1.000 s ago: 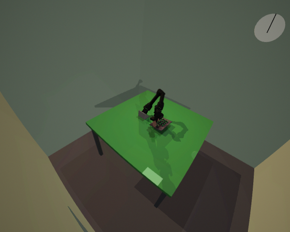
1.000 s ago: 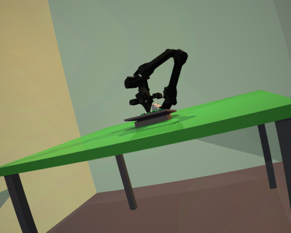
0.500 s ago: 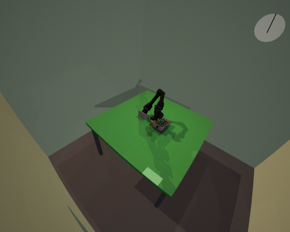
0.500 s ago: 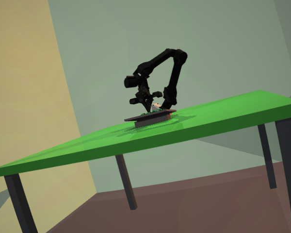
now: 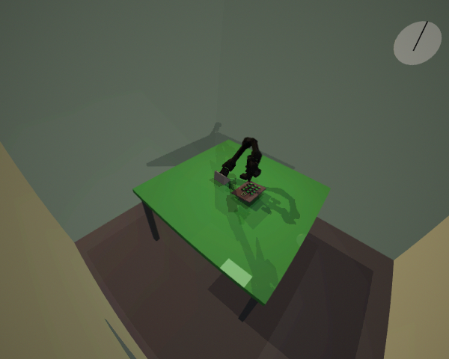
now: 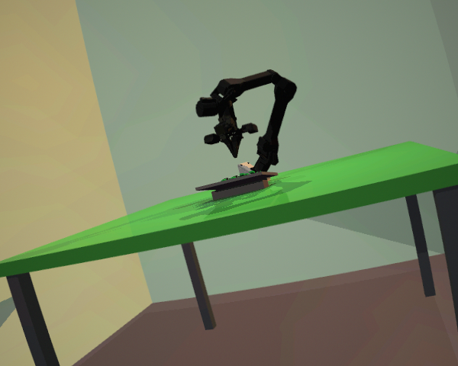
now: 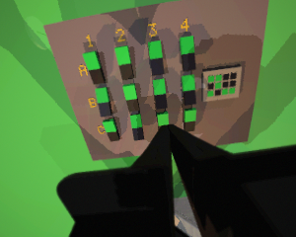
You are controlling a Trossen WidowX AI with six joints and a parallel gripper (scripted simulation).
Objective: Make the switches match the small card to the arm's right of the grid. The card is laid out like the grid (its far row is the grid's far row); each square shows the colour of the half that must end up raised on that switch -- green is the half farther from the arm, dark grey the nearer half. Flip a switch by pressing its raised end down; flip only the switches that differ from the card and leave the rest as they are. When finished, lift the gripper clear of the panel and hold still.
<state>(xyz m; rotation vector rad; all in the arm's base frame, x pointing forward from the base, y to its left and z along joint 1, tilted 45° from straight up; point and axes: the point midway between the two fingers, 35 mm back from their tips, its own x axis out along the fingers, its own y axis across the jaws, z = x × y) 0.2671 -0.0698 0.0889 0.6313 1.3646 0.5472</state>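
The panel (image 5: 261, 189) (image 6: 205, 187) (image 7: 227, 120) carries a grid of green and dark switches, rows A to C and columns 1 to 4. The card (image 7: 221, 83) shows, far row first: green, green, dark, dark; dark, green, dark, dark; green, dark, green, green. My gripper (image 5: 248, 179) (image 6: 235, 156) (image 7: 169, 126) is shut and empty, raised above the panel. In the wrist view its tips overlap the near side of switch C3 (image 7: 163, 118) and hide its dark half. Switch C4 (image 7: 189, 116) shows both halves. Which halves are raised is hard to tell.
A pale upright block (image 5: 221, 177) (image 6: 243, 169) stands by the arm's base, beyond the panel in the exterior view. The panel rests on a base block (image 6: 239, 191) on the green table (image 5: 185, 193) (image 6: 359, 173). A pale rectangle (image 5: 236, 272) lies at the table's edge.
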